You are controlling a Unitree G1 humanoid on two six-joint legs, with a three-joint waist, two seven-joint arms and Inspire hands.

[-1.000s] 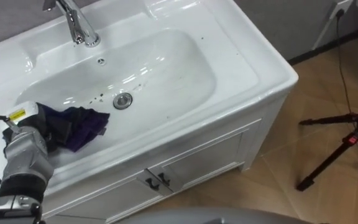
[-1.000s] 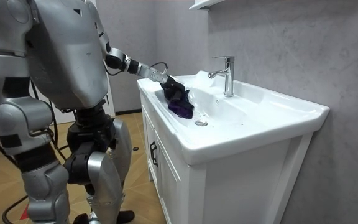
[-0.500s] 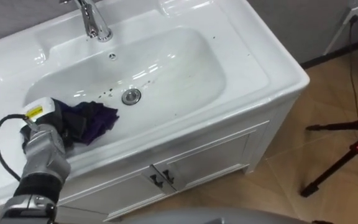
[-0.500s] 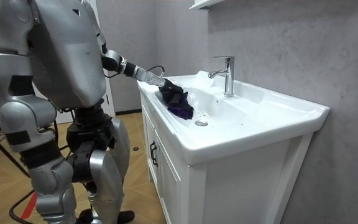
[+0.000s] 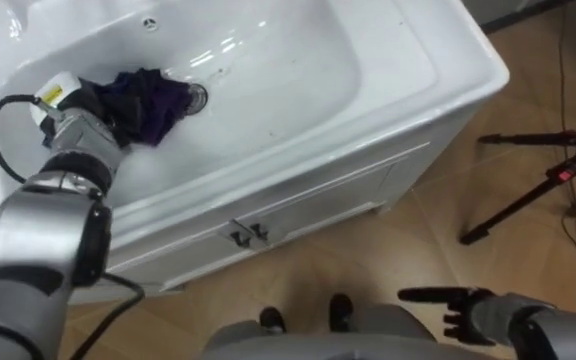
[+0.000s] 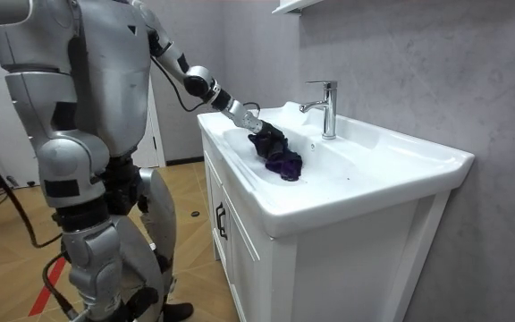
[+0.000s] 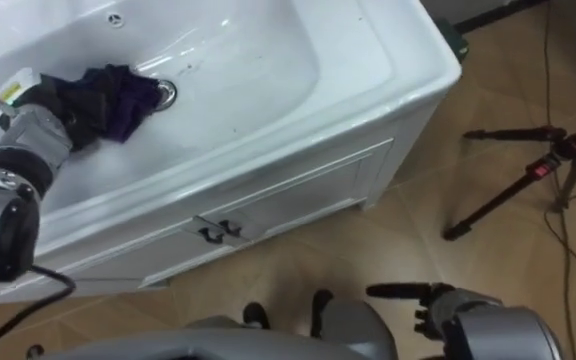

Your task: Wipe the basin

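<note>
**Press the cloth flat and sweep the bowl from the drain outward**

Nearest you, at 5 o'clock in the eye view, your right hand (image 5: 480, 314) hangs low over the floor with loose fingers, holding nothing. Leave it there.

Past the cabinet doors (image 5: 298, 210) and the basin (image 5: 418, 75) front rim, at 10 o'clock, your left hand (image 5: 76, 108) is curled round the purple cloth (image 5: 146, 92). The bunched cloth lies on the bowl floor, its edge touching the drain (image 5: 197, 97) at its 3 o'clock.

A bunched cloth probably wipes only a narrow strip, so press it flatter. Sweep toward 3 o'clock across the bare bowl, then up toward the overflow hole (image 5: 149, 21) at 12 o'clock. Grip firmly so the cloth does not slip free.
</note>
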